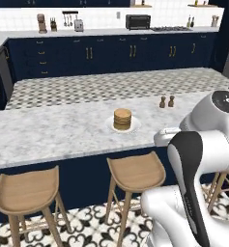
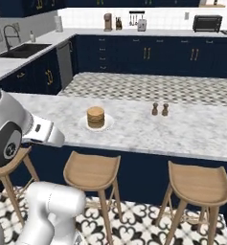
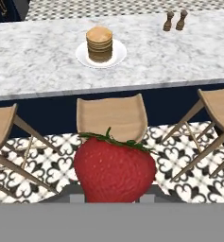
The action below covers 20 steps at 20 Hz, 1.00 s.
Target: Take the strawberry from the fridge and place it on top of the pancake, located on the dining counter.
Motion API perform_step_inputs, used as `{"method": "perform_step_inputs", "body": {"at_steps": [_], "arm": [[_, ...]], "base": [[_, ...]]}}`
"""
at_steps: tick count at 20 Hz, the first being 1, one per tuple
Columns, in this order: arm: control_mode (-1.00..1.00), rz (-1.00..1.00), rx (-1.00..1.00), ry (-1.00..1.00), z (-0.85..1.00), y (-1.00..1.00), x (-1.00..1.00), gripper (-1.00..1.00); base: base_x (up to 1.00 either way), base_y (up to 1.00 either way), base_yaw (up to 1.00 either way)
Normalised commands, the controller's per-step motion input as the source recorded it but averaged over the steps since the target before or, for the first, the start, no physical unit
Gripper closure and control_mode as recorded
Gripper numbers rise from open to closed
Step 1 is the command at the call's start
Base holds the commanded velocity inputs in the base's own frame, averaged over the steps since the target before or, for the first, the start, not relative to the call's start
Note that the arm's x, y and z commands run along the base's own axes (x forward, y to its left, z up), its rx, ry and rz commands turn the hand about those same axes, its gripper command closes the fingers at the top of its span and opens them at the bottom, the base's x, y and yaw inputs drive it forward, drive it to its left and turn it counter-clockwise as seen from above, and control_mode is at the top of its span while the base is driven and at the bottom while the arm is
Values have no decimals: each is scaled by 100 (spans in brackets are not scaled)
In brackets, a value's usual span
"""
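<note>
One strawberry (image 3: 114, 170) sits pinched in the gripper (image 3: 114, 196), jaws pressed on its sides, held over the floor in front of a stool (image 3: 112, 116). Pancake (image 3: 99, 43) stack rests on its plate (image 3: 117, 55) on the counter (image 3: 47, 61), beyond the stool; shakers (image 3: 175, 20) stand well right.

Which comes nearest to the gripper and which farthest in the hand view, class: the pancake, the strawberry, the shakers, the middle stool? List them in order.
1. strawberry: between the fingers of the gripper.
2. middle stool: just beyond, on the floor.
3. pancake: on its plate on the counter, ahead.
4. shakers: farther back, to the right.
</note>
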Motion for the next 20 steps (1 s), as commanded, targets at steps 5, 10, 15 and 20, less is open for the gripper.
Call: {"method": "perform_step_inputs", "body": {"at_steps": [5,10,15,20], "arm": [[100,0,0,0,0,0,0,100],[100,0,0,0,0,0,0,100],[100,0,0,0,0,0,0,100],[100,0,0,0,0,0,0,100]], "base": [[70,27,-7],[69,49,-2],[32,57,0],[12,81,1]]}}
